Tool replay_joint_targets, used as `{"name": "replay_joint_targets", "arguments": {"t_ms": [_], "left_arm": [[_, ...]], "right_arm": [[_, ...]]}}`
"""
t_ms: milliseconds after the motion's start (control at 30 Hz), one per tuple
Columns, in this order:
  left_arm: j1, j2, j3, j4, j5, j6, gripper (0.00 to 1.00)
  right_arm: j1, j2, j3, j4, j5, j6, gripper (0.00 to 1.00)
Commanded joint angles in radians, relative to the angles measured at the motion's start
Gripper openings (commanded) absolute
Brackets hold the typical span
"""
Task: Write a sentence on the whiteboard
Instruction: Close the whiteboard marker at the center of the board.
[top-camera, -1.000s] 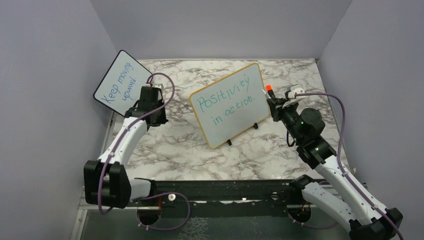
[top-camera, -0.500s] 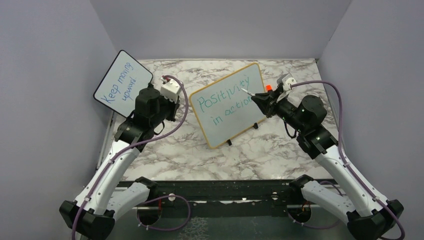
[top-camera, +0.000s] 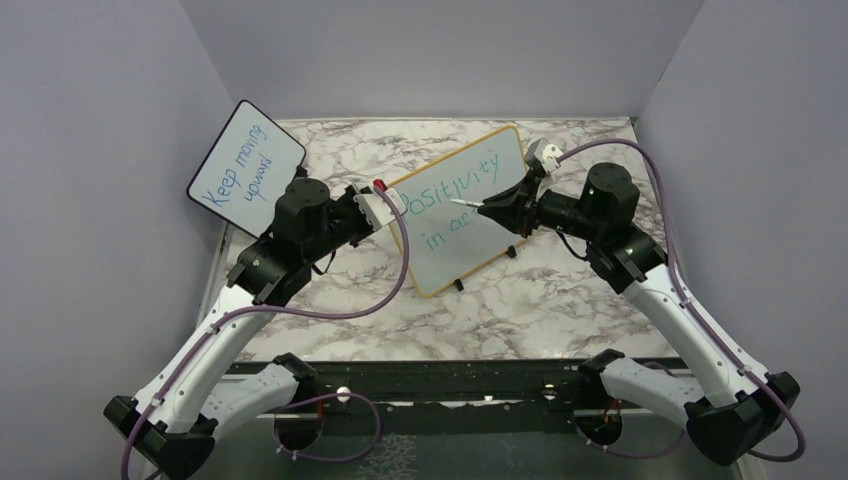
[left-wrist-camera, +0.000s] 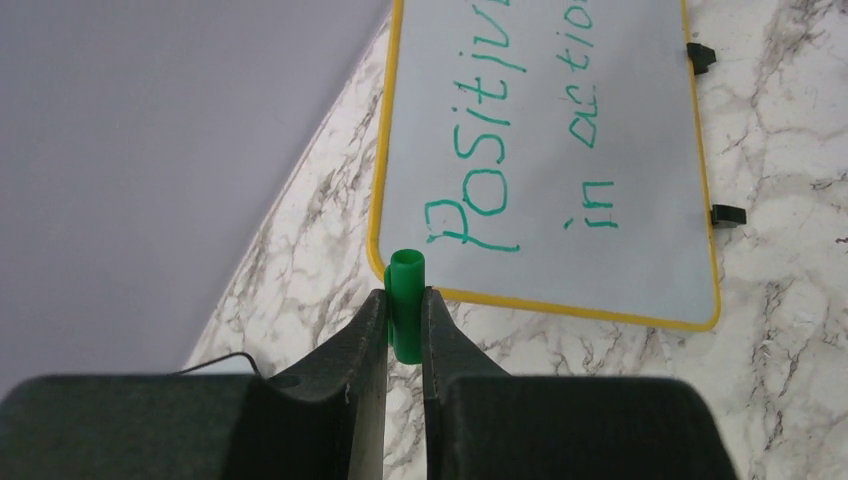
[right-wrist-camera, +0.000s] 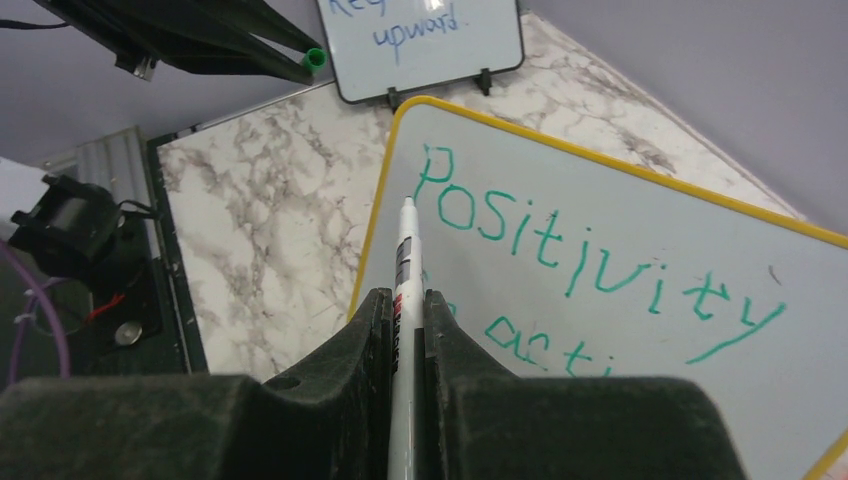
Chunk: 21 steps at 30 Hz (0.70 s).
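Whiteboard (top-camera: 470, 258) with the yellow frame stands tilted on its black feet in the middle of the marble table (top-camera: 330, 300), with the sentence (top-camera: 455, 190) on it in green. From above, the left gripper (top-camera: 385, 203) reaches the board's left edge, and the right gripper (top-camera: 497, 208) hides the end of the second line. The left fingers (left-wrist-camera: 365, 330) are clamped on a green cap (left-wrist-camera: 406, 275), just off the board's corner by the "P"; that wrist view cuts off the ends of both lines. The right fingers (right-wrist-camera: 370, 330) pinch a white marker (right-wrist-camera: 405, 255), its tip over the board between the two lines; whether it touches cannot be told. Those fingers block much of "in action". A smaller black-framed board (top-camera: 245, 165) with blue writing stands near the left wall, its top cut off in the right wrist view
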Motion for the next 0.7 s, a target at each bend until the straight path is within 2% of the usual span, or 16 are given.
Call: {"name": "replay_joint_targets", "arguments": {"t_ms": [0,267,667], "left_arm": [[-0.040,-0.017,0.030,0.013,0.095,0.198,0.00],[-0.128,-0.007,0.023,0.001,0.099,0.388,0.00],[-0.262,0.073,0.049,-0.030,-0.012,0.438,0.00]], "right_arm": [[-0.004,0.030,0.039,-0.028,-0.152,0.019,0.00],[-0.002,0.094,0.093,-0.022,-0.280,0.054,0.00],[0.004,0.113,0.092,0.001,-0.306,0.117,0.00]]}}
